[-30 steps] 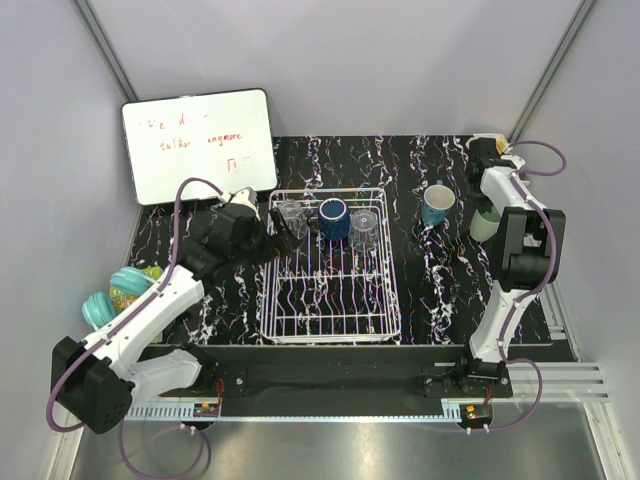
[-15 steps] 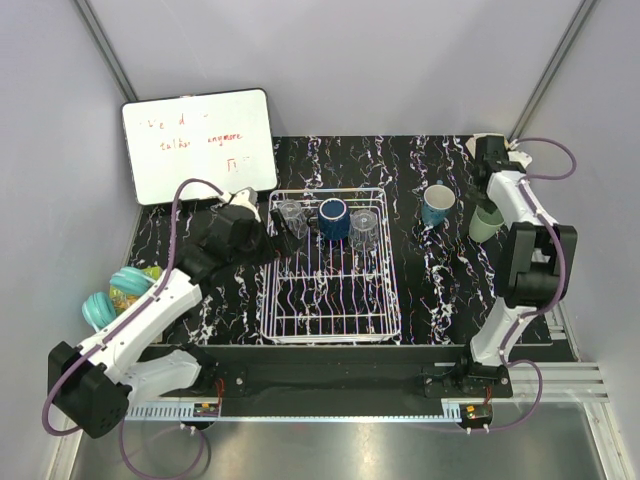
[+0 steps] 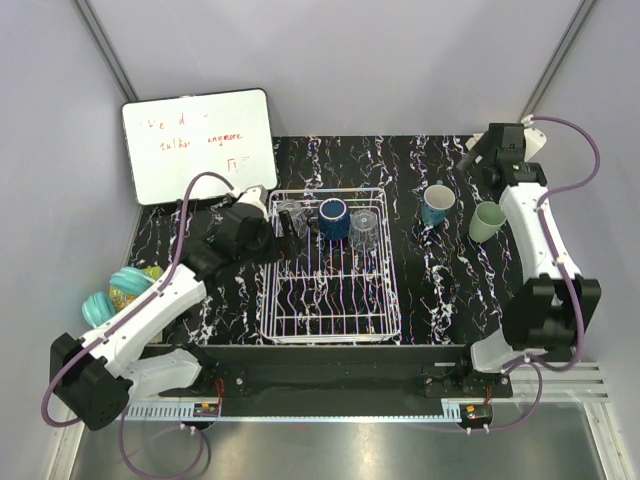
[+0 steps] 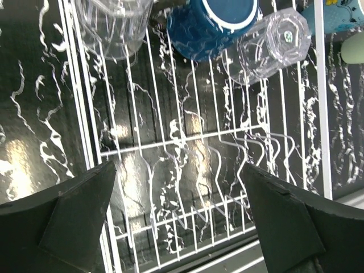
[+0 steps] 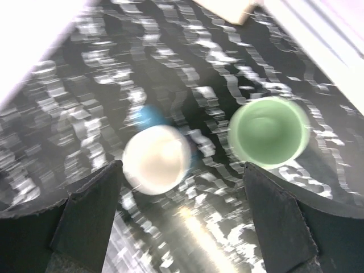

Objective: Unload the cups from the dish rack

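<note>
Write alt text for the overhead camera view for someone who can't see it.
A white wire dish rack holds a dark navy mug between two clear glasses at its far end. A light blue mug and a pale green tumbler stand on the black table to its right. The left gripper hovers by the rack's far left corner.

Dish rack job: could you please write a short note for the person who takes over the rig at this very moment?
Left gripper: jaws open, empty, over the dish rack, close to the cups at its far end.
Right gripper: jaws open, empty, raised above the two cups on the table.
Done: pale green tumbler and light blue mug stand upright on the table, right of the rack.
Left to do: at the rack's far end sit the dark navy mug, a clear glass on its left and a clear glass on its right. All three must go out to the table.
</note>
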